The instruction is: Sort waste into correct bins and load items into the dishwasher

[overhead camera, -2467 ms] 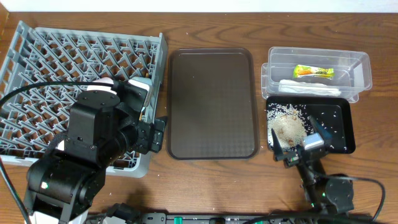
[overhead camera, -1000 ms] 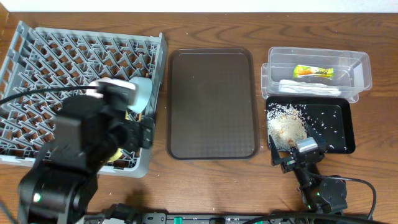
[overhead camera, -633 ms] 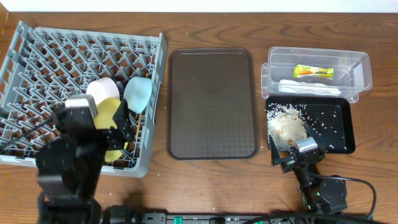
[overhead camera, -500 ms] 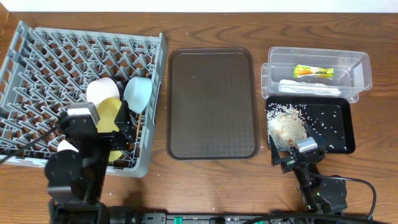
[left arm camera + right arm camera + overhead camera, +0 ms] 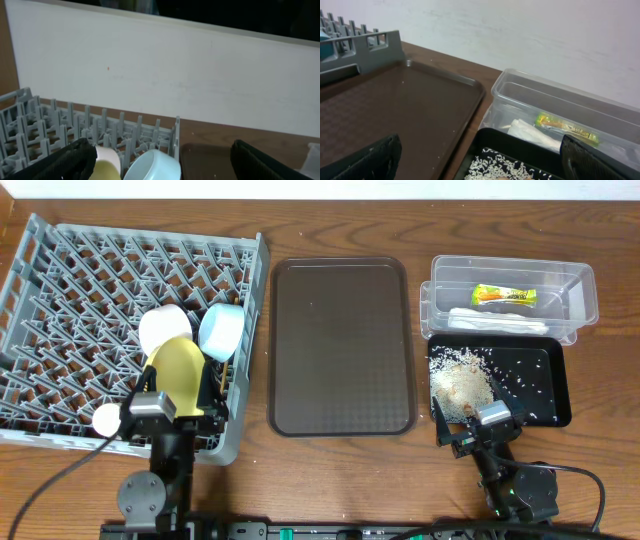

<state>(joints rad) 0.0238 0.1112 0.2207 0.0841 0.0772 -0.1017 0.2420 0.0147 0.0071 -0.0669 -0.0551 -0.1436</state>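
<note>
Left gripper [image 5: 163,150] spread, right gripper [image 5: 480,142] spread, both empty.
Rack [image 5: 80,280] holds plate [image 5: 182,370], white bowl [image 5: 163,328], blue bowl [image 5: 222,332]; brown tray [image 5: 340,345] lies between rack and black tray [image 5: 560,395].

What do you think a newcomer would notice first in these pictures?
The big grey dish rack on the left, holding a yellow plate, a white bowl and a light blue bowl. Then the dark brown tray mid-table and rice scraps in the black tray at right.
</note>
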